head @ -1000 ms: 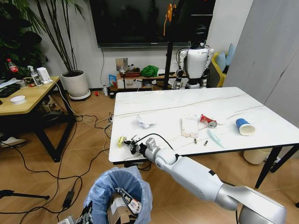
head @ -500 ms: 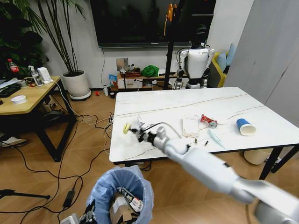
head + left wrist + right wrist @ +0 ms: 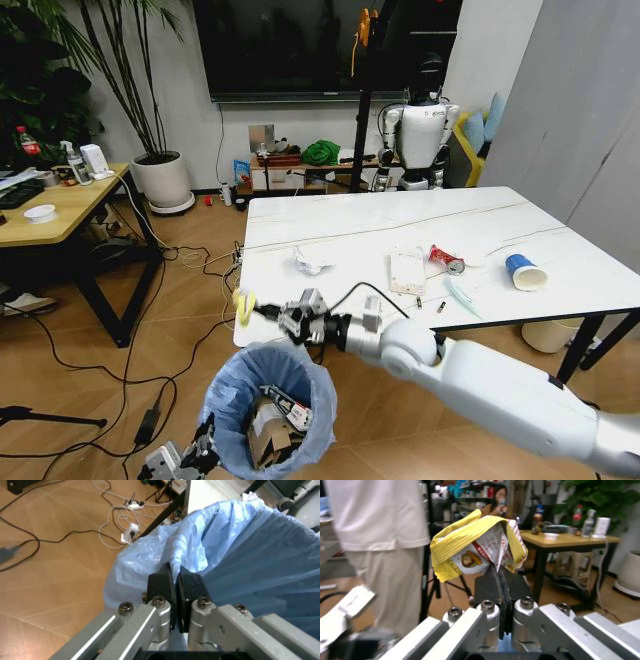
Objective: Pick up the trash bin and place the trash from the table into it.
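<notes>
Head view: right gripper [image 3: 262, 312] off the tabletop [image 3: 420, 225] edge, just above the trash bin [image 3: 268, 408], jaws pinched shut on the yellow wrapper [image 3: 243, 303]. Left gripper [image 3: 176, 578] clamped on the bin's blue bag rim, holding it up. Best carried squarely over the opening and lowered before release; wrapper is light and could drift outside.

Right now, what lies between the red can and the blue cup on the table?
Head view: a pale plastic strip lies on the table between the red can and the blue cup.
</notes>
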Controlling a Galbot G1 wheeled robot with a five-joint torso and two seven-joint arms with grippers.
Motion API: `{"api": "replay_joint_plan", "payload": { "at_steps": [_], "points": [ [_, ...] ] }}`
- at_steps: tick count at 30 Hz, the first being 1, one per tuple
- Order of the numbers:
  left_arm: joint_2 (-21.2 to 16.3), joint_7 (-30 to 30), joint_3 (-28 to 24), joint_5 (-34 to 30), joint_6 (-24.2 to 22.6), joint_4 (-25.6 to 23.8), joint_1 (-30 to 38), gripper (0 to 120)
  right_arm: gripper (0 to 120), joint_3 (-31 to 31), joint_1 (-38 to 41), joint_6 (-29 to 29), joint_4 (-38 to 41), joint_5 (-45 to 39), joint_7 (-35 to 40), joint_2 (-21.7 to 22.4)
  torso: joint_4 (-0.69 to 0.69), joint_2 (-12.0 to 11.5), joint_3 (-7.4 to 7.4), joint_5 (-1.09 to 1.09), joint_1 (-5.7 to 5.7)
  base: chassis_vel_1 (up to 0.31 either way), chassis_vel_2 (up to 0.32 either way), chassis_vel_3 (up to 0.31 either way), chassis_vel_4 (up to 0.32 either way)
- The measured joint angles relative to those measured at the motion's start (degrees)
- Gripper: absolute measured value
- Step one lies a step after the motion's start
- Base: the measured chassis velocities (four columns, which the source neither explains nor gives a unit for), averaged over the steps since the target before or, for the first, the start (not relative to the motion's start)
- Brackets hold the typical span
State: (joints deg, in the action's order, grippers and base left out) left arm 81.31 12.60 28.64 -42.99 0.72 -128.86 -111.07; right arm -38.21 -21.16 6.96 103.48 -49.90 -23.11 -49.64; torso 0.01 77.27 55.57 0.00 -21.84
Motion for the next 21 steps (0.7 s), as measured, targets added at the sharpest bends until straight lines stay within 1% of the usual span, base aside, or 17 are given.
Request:
{"api": "replay_joint_plan", "payload": {
  "at_steps": [6,9,12,14,15,16,18,21],
  "points": [
    [0.07,-0.03,0.09,-0.24,-0.06,-0.58,-0.4,0,0,0.43,-3.88,1.51,1.32,7.76,-3.37,2.15,0.0,0.0,0.01,0.01,0.0,0.0,0.0,0.0,0.0],
    [0.22,-0.09,-0.22,-0.31,-0.11,-0.92,-0.78,0,0,2.37,-7.37,2.74,0.34,14.66,-5.68,4.25,-0.01,0.0,0.01,0.02,0.0,0.0,0.0,0.0,0.0],
    [0.25,-0.12,-0.54,-0.28,-0.15,-1.12,-1.08,0,0,3.44,-8.13,3.04,-0.44,15.7,-6.45,4.61,-0.01,0.0,0.01,0.02,0.0,0.0,0.0,0.0,0.0],
    [0.25,-0.21,-1.03,-0.14,-0.19,-1.26,-1.63,0,0,5.46,-9.11,3.28,-1.22,16.25,-7.38,5.41,-0.01,0.0,0.01,0.03,0.0,0.0,0.0,0.0,0.0],
    [0.23,-0.22,-1.2,-0.05,-0.19,-1.26,-1.86,0,3,6.28,-9.35,3.3,-1.28,16.31,-7.63,5.96,-0.01,0.0,0.01,0.02,0.0,0.0,0.0,0.0,0.0],
    [0.23,-0.23,-1.34,0.01,-0.18,-1.25,-1.98,0,10,6.95,-9.5,3.32,-1.28,16.31,-7.84,6.38,-0.01,0.0,0.01,0.02,-0.01,0.0,0.0,0.0,0.0],
    [0.26,-0.24,-1.47,0.08,-0.18,-1.21,-2.05,0,11,7.47,-9.67,3.32,-1.24,16.31,-7.98,6.74,-0.01,0.0,0.01,0.02,-0.01,0.0,0.0,0.0,0.0],
    [0.44,-0.26,-1.86,0.3,-0.18,-0.83,-1.97,0,24,9.62,-10.95,3.32,-0.58,16.4,-8.21,8.06,-0.01,0.0,0.01,0.01,-0.01,0.0,0.0,0.0,0.0]
  ]
}}
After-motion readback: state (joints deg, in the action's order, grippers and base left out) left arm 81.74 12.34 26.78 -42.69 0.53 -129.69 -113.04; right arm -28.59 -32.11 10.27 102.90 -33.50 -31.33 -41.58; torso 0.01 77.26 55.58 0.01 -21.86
